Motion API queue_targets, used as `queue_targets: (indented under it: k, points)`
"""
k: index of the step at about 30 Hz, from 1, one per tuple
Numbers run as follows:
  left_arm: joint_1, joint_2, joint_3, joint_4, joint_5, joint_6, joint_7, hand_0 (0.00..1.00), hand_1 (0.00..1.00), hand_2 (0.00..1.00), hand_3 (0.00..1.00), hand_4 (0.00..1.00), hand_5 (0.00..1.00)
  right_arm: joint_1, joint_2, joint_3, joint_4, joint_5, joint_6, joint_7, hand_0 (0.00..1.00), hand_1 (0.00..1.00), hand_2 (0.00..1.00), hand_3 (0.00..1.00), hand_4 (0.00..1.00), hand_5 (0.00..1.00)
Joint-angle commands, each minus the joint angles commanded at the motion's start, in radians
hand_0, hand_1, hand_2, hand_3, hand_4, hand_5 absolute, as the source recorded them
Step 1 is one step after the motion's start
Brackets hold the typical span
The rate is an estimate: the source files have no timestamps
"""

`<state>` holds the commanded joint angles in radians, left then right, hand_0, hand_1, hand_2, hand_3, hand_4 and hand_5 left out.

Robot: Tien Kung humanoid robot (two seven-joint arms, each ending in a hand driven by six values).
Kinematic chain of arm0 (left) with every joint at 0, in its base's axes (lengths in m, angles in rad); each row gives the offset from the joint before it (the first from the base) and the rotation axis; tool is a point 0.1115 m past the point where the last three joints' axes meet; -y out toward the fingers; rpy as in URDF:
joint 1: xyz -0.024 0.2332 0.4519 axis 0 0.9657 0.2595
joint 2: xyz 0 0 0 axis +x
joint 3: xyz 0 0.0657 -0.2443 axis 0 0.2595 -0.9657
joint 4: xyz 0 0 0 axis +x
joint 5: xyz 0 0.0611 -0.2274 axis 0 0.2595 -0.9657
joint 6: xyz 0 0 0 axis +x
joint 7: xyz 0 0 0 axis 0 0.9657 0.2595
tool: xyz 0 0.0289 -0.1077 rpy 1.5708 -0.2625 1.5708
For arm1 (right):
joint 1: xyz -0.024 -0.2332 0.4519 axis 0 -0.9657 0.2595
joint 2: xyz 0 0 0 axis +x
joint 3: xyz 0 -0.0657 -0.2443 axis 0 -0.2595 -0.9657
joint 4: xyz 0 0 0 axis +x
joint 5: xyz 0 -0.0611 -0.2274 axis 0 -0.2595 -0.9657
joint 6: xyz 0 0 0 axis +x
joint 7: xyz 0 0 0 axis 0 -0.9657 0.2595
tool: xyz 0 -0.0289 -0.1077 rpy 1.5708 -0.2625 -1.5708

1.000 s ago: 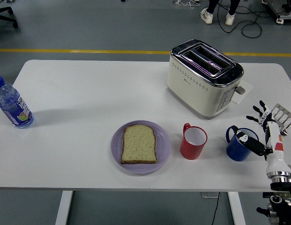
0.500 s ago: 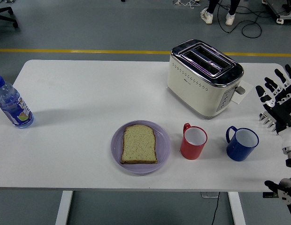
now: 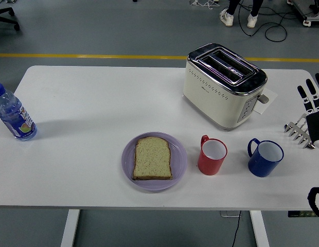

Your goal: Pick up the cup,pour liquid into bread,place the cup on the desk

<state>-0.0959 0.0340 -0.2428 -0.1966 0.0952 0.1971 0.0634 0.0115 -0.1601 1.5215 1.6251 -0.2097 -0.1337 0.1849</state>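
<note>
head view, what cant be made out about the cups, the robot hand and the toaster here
- Red cup and blue cup: the angle shows only pale inner walls, so whether either holds liquid is unclear.
- Right robot hand: cut off by the picture's right edge; only some spread fingers show.
- Left robot hand: outside the head view entirely.
- Toaster: slots look dark inside; contents cannot be told.
- Person at the top edge: only legs and shoes show.

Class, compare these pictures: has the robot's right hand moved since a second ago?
Yes. The right hand has drawn back rightward and up, away from the blue cup, to the picture's right edge.
</note>
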Motion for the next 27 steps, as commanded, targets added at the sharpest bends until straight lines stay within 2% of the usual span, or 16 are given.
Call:
queue_targets:
  k: [3,6,17,27]
  points:
    - [0.002,-0.001,0.003,0.0,0.0,0.0,0.0,0.633,0.641,0.652,0.504,0.24,0.855,-0.002,0.003,0.003,-0.003,0.128,0.017,-0.003,0.709,0.634,0.698,0.676,0.705,0.268]
    - [0.002,-0.003,0.004,0.0,0.0,0.0,0.0,0.633,0.643,0.652,0.504,0.24,0.857,-0.001,0.003,0.004,-0.006,0.187,0.025,-0.003,0.7,0.63,0.694,0.678,0.703,0.27]
    - [-0.002,-0.003,-0.003,-0.001,0.003,0.0,0.0,0.633,0.641,0.652,0.504,0.24,0.857,-0.002,0.008,0.017,-0.017,0.152,0.01,-0.012,0.701,0.629,0.693,0.67,0.692,0.277]
    - [-0.004,-0.002,-0.005,-0.001,0.001,0.0,0.0,0.633,0.642,0.652,0.504,0.24,0.859,-0.006,0.021,0.058,-0.057,0.127,-0.018,0.028,0.685,0.618,0.687,0.651,0.689,0.273]
